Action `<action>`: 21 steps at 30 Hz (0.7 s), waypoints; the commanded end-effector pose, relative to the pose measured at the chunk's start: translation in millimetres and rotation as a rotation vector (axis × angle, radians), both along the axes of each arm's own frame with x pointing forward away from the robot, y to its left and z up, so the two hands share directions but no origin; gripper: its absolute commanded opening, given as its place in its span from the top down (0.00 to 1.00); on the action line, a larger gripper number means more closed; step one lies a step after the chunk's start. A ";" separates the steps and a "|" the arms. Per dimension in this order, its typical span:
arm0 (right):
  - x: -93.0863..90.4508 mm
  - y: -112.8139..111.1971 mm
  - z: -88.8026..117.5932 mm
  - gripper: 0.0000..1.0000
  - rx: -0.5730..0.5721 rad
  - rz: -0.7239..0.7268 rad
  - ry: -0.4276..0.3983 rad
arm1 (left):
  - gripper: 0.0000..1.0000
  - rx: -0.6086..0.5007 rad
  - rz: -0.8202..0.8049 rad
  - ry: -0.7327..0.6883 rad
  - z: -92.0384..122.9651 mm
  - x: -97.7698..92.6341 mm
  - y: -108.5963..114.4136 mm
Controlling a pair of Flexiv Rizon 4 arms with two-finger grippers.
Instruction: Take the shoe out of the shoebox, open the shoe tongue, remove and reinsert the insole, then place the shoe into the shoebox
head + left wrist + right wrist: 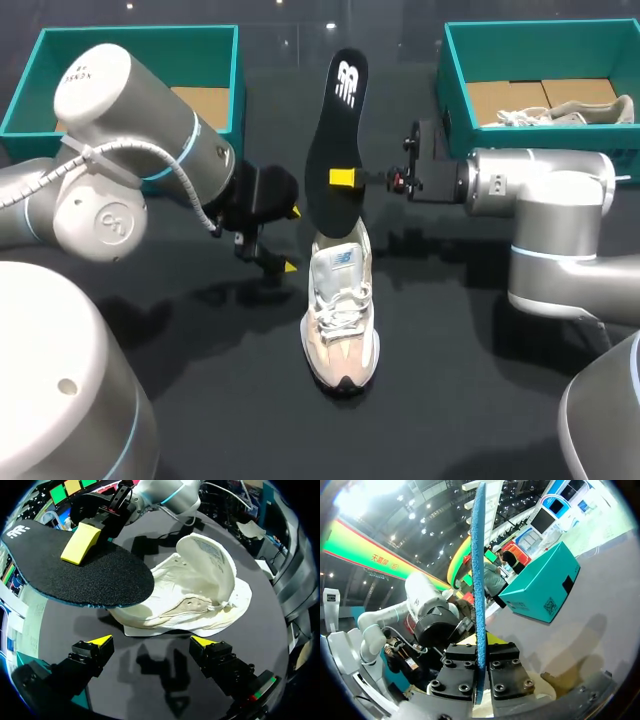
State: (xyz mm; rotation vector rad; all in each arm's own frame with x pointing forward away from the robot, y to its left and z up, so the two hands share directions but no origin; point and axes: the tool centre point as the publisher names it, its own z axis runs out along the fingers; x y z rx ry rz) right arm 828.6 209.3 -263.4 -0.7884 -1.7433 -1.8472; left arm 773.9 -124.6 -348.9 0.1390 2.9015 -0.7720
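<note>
A white and beige shoe (341,308) stands upright on the black table, toe toward the front edge. Its black insole (336,150) hangs over the heel, gripped on edge by my right gripper (346,179), which is shut on it. In the right wrist view the insole (479,580) shows as a thin blue edge between the fingers. My left gripper (290,238) stands open just left of the shoe's heel. In the left wrist view the shoe (195,595) lies ahead of the open left gripper (152,641), with the insole (80,565) over its heel end.
A teal shoebox (215,45) sits at the back left. Another teal shoebox (455,70) at the back right holds a second pale shoe (570,112). The same left box (542,587) shows beyond the insole in the right wrist view.
</note>
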 end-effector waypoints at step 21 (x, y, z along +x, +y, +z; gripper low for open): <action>2.9 4.6 -11.8 1.00 0.039 0.004 -0.040 | 0.00 0.018 -0.006 0.045 -9.5 7.9 -8.5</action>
